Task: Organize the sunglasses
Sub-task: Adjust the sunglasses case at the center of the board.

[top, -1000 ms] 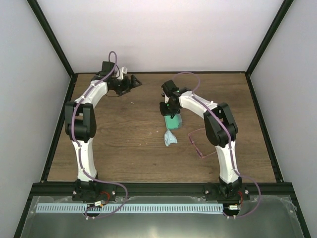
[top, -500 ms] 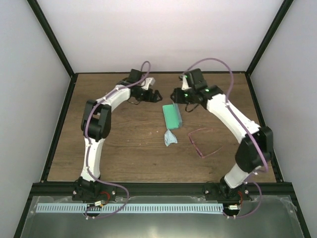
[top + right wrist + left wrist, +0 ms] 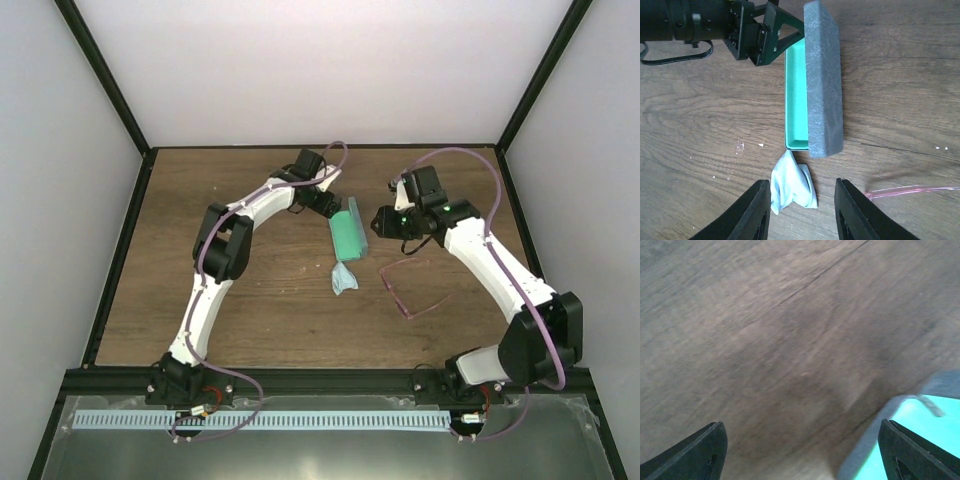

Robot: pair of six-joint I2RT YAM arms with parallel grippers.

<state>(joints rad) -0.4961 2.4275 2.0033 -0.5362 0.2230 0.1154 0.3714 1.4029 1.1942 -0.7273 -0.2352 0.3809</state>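
The pink translucent sunglasses point(image 3: 410, 287) lie unfolded on the wooden table, right of centre; only one arm tip point(image 3: 910, 190) shows in the right wrist view. The grey-blue case point(image 3: 349, 230) lies open with its green inside up; it also shows in the right wrist view point(image 3: 822, 80) and at the left wrist view's lower right point(image 3: 920, 440). My left gripper point(image 3: 328, 203) is open and empty, just left of the case's far end. My right gripper point(image 3: 378, 222) is open and empty, just right of the case, above the sunglasses.
A small light-blue cloth point(image 3: 343, 279) lies crumpled just below the case's near end, seen between my right fingers point(image 3: 792, 186). The table's black frame edges run at left, right and front.
Both arms swung to the right. My left gripper moved right to the case's far end; my right gripper, which was over the case a second ago, now sits beside its right side.
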